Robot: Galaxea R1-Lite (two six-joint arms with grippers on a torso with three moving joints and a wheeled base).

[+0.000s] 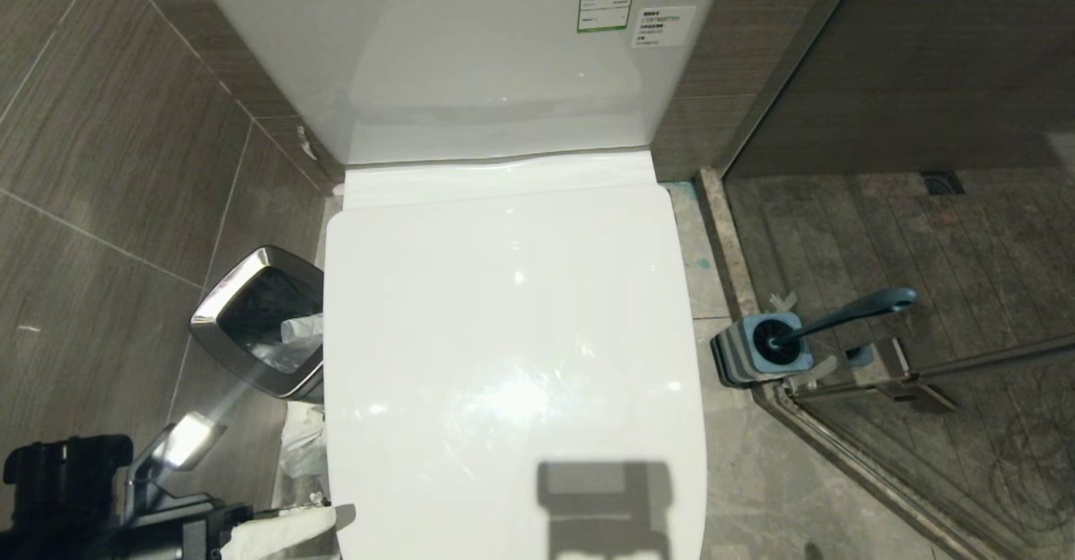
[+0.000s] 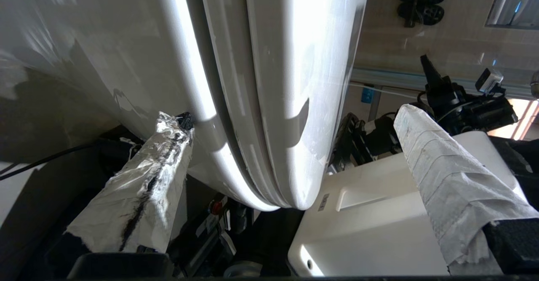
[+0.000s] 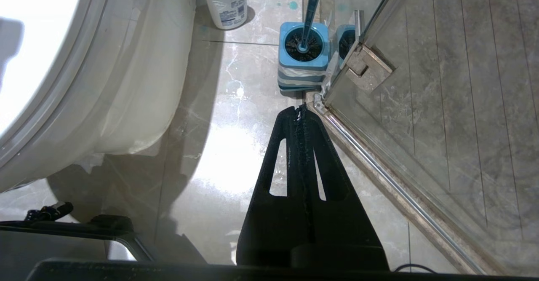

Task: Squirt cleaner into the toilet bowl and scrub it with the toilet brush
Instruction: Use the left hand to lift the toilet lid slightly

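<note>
Right, lid down over toilet bowl, so nothing squirted or scrubbed yet. Left gripper at seven o'clock in head view, jaws spread wide, straddling lid's left edge: one wrapped finger under rim, other above lid level, likely set to lift lid. Toilet brush parked in holder at three o'clock of toilet, handle leaning away. Cleaner on floor at holder's ten o'clock, beside bowl. Right gripper clamped shut, empty, hanging above floor, tips toward holder. Waste bin at nine o'clock.
</note>
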